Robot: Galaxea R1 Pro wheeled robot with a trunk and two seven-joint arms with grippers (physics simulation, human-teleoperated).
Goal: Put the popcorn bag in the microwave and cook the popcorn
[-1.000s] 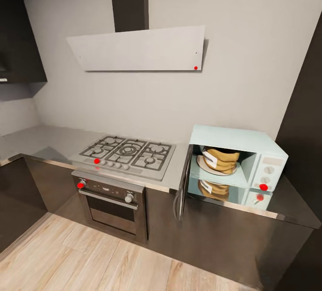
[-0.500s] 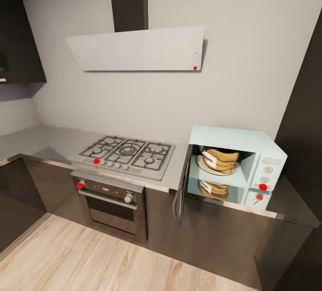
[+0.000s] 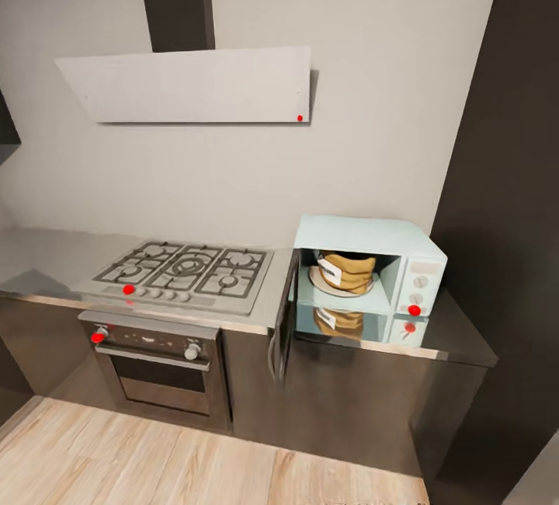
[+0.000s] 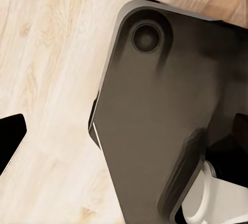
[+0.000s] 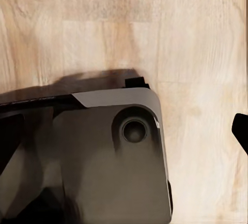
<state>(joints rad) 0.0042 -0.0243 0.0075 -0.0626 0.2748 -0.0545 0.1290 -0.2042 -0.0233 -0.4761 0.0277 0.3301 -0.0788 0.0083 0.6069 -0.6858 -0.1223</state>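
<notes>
Judging from the head view, the popcorn bag already sits inside the microwave, on the pale plate in the cavity, label turned outward, while the dark glass door hangs wide open past the front edge of the countertop. A faint copy of the bag is seen below it, probably a reflection in the glossy front, though the render is too soft to be sure. The step in hand is taken to be closing the door and starting the heat. It would be done well if the base were brought close and square to the microwave first, since the appliance is well apart from the robot. The door should then be swept shut from its outer face near the free edge, so that the light box is not shoved along the steel. Only then should the red-marked knob be pressed or turned, lightly.

Neither arm is raised toward the counter. Both wrist views are aimed down at the light wood floor and the robot's dark base. A dark fingertip is seen at the edge of the left wrist view and another fingertip in the right wrist view. The width of each pair of jaws cannot be told from these slivers, and nothing is seen held or touched by either.
</notes>
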